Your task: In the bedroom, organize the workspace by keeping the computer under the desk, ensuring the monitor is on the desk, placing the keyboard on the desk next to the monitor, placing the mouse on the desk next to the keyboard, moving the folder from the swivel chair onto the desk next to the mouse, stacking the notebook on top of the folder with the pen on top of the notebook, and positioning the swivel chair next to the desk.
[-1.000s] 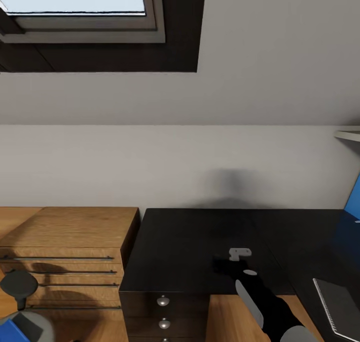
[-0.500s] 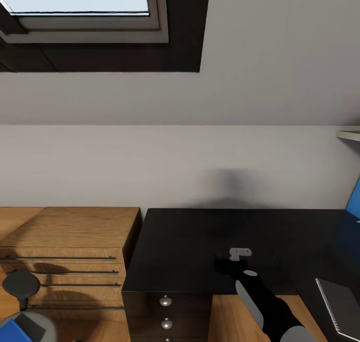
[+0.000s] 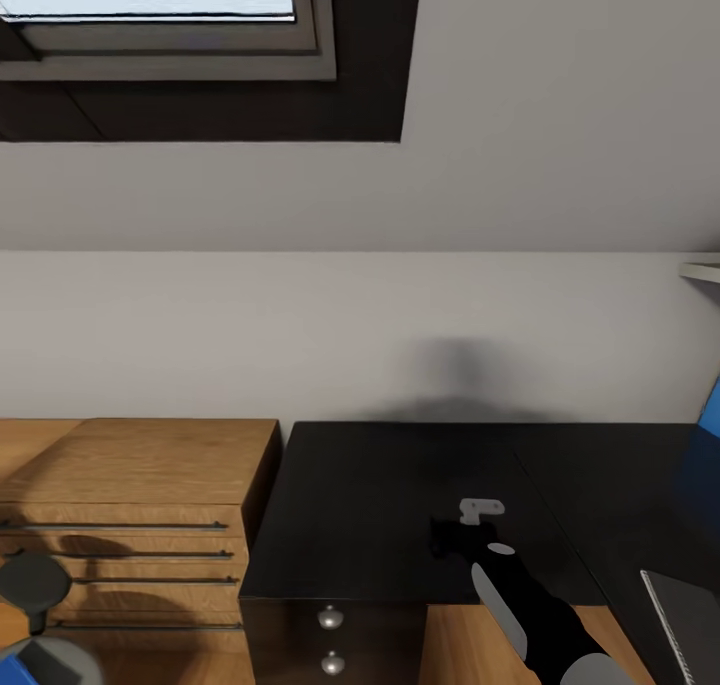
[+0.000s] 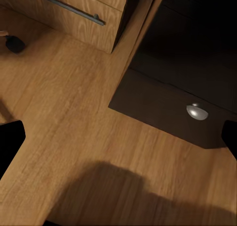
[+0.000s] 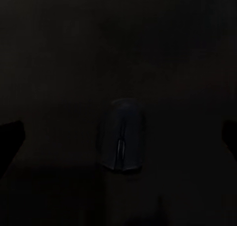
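Glossy black desk top point(image 3: 400, 485) under the right gripper point(image 5: 118, 137), fingers spread well above a small smooth dark mouse point(image 5: 121, 135): light, slippery, best pinched across its sides.

I can't read any text, label, brand or no. anywhere: desk point(image 3: 380, 485) top, drawers point(image 3: 120, 555), wall all plain (right wrist cam v. dark).
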Tool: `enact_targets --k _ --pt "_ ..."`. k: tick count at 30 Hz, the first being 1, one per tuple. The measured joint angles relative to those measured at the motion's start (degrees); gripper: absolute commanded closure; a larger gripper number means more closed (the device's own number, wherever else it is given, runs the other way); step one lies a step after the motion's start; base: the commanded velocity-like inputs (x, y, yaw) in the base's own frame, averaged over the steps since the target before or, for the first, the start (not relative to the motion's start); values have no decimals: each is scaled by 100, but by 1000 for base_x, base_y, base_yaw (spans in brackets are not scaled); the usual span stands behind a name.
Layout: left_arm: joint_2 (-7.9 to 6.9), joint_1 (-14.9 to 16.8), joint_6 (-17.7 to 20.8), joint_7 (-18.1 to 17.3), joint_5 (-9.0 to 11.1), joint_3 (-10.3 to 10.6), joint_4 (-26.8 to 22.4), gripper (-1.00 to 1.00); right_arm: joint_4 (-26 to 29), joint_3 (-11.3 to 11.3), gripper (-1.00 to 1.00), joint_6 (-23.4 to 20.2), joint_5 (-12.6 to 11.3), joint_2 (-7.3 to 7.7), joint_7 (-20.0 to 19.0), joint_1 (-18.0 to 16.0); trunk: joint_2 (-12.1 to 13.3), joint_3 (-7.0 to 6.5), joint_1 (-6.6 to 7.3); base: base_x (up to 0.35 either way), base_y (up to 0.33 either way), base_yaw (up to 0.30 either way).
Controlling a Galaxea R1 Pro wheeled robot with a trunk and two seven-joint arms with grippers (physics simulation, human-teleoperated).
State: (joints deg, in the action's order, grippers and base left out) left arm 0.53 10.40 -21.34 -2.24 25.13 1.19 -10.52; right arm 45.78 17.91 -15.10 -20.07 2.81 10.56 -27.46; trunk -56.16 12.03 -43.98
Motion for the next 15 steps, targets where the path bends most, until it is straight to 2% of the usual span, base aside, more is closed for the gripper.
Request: enact_targets --k 5,15 --pt "0 0 0 -2 0 0 0 -100 -5 0 -100 0 0 4 3 0 0 0 -2 117 0 0" --pt "0 0 0 1 4 0 0 -100 -90 -6 -100 -6 0 1 15 -5 1 0 -3 16 0 0"
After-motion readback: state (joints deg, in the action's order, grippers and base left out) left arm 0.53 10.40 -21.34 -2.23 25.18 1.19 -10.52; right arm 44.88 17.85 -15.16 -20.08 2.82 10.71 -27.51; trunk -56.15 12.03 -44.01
